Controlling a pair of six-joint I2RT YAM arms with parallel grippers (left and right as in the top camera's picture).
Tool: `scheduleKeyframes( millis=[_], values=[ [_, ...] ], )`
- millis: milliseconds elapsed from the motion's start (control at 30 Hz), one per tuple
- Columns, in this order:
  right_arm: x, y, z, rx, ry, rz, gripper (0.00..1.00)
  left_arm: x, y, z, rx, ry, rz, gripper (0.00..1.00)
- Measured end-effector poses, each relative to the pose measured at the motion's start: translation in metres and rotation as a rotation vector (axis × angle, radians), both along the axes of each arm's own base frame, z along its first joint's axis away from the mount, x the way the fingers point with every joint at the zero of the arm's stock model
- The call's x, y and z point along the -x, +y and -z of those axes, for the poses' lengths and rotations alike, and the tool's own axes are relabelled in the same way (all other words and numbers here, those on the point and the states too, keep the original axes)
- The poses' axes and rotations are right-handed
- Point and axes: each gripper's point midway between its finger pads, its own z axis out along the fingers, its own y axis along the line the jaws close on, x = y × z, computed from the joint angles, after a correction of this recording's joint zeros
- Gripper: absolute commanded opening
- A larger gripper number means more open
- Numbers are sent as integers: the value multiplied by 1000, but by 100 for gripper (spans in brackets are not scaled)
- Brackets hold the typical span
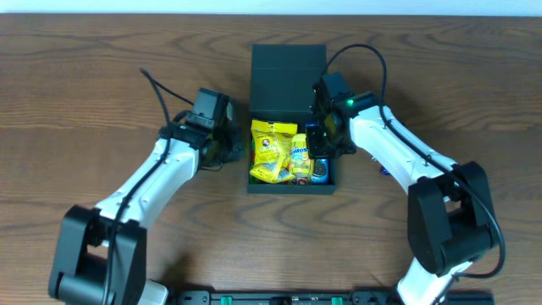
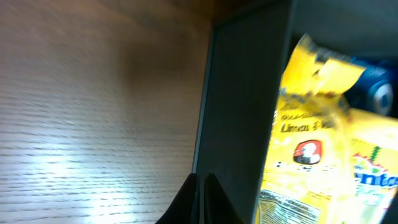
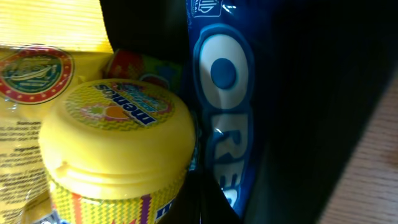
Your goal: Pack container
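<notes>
Overhead: right gripper (image 1: 323, 146), closure unreadable, seats Oreo packet (image 3: 221, 112) at container's (image 1: 288, 72) 3 o'clock, I judge; left gripper (image 1: 230, 150), pressed together, waits at 9.

- The container (image 1: 292, 188) sits on the worktop (image 1: 102, 76), toward the far middle, with its lid (image 1: 288, 80) opened back behind it.
- Inside the container, a snack bag (image 1: 271, 151) fills the left half.
- A tub of mints (image 1: 300, 157) lies just right of the bag, touching it.
- A biscuit pack (image 1: 320, 172) is wedged between the tub and the right wall, toward the near right corner.
- The left hand (image 1: 222, 152) is outside the container, just beside its left wall.
- The right hand (image 1: 324, 142) is over the right side of the container, above the biscuit pack.
</notes>
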Motion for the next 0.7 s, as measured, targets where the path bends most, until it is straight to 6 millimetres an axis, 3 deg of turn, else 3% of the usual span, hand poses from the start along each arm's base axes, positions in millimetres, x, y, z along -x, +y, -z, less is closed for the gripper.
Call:
scheduleKeyframes(
  millis=[267, 433, 533, 700],
  values=[
    [3, -2, -2, 21, 2, -5, 1, 3, -4, 10, 5, 31, 12, 6],
    [-1, -1, -27, 5, -70, -4, 1, 3, -4, 10, 5, 32, 12, 6],
    [-6, 1, -53, -28, -145, -4, 1, 3, -4, 10, 5, 31, 12, 6],
    [-6, 9, -62, -76, -162, -18, 1, 3, -4, 10, 5, 30, 12, 6]
  ],
)
